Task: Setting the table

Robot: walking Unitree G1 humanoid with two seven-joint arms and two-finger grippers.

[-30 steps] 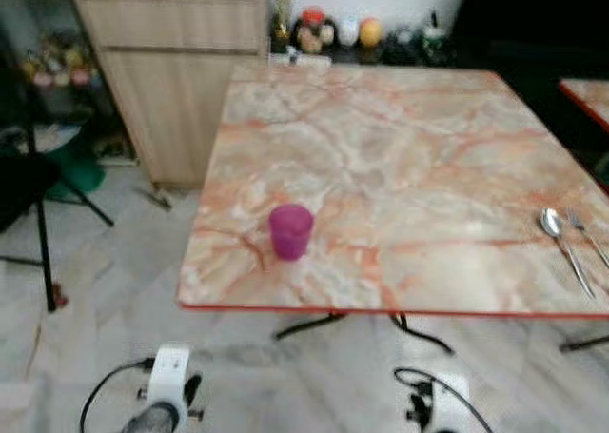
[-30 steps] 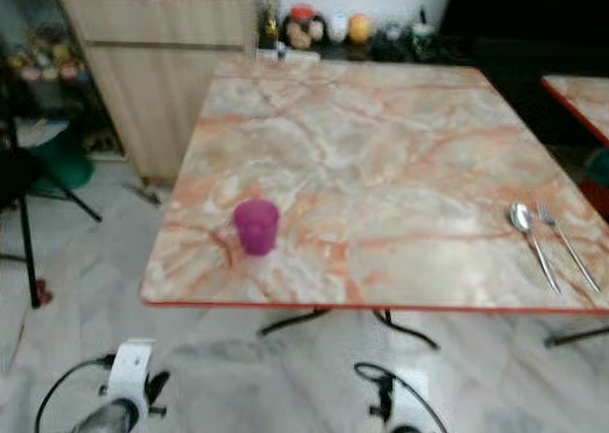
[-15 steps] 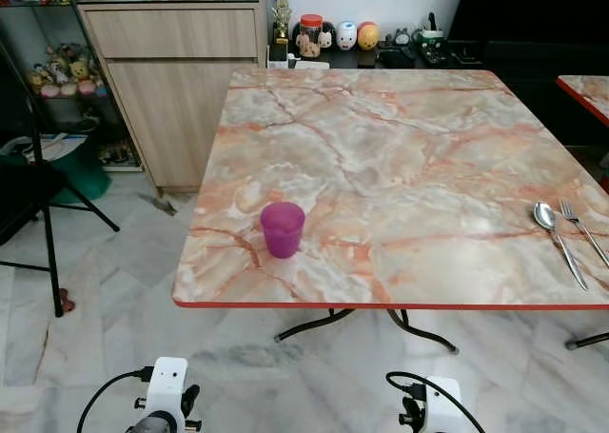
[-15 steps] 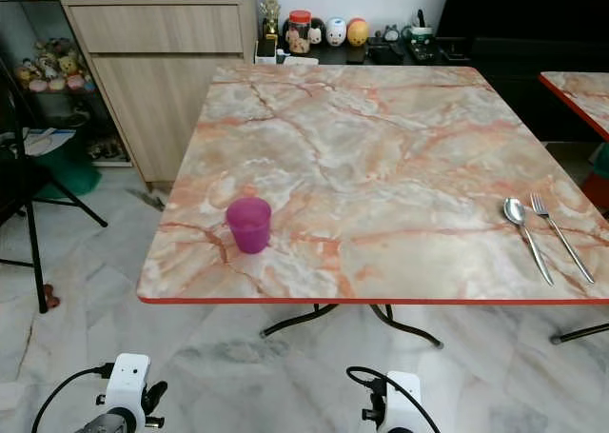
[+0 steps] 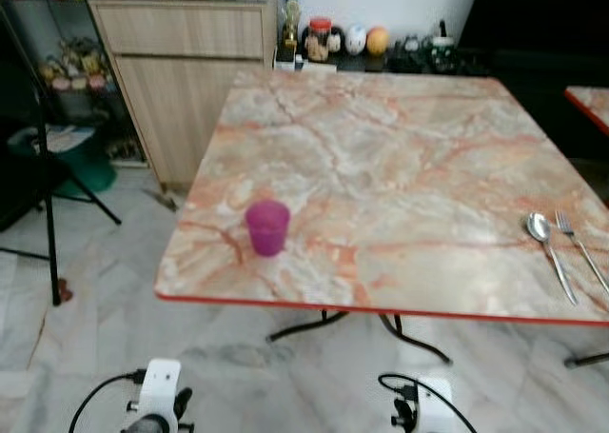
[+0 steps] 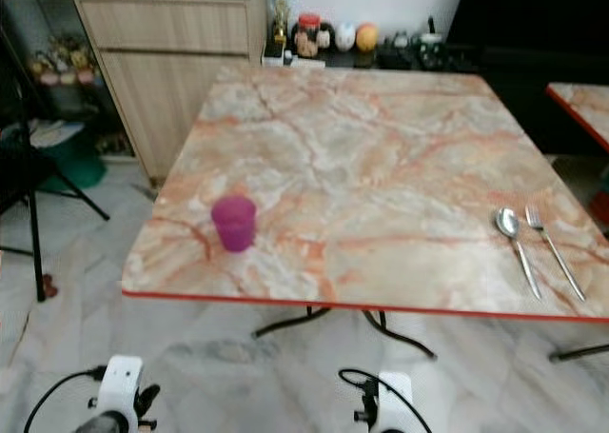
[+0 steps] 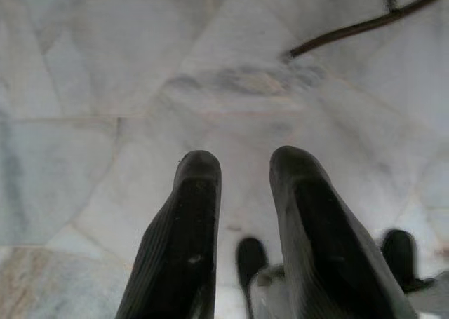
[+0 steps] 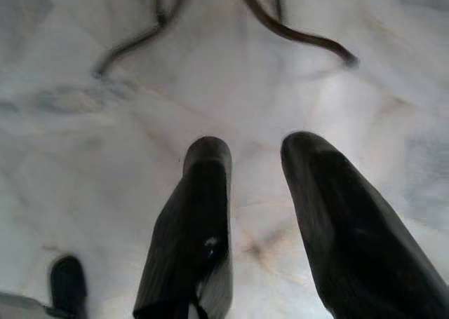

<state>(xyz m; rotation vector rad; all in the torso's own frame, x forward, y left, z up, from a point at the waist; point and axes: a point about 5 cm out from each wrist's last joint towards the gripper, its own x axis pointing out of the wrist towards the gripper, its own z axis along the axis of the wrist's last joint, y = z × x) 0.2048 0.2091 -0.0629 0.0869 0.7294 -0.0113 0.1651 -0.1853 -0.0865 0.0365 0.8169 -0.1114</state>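
Observation:
A magenta plastic cup (image 5: 267, 227) stands upright near the front left corner of the marble-patterned table (image 5: 381, 157). A spoon (image 5: 549, 250) and a fork (image 5: 580, 249) lie side by side at the table's front right. Both arms hang low in front of the table, over the floor. My left gripper (image 7: 242, 166) is open, its two black fingers pointing at the tiled floor with nothing between them. My right gripper (image 8: 255, 151) is open too, above the floor near the table's black legs.
A wooden cabinet (image 5: 186, 81) stands left of the table's far end, with jars and figurines (image 5: 343, 39) on a low shelf behind. A black folding chair (image 5: 43, 186) and a green bin (image 5: 76, 157) stand at the left. A second table's corner (image 5: 590, 105) shows at right.
The whole picture has shifted slightly left and blurred, so the camera moved. The cup, spoon and fork keep their places on the table. Both arms still hang low.

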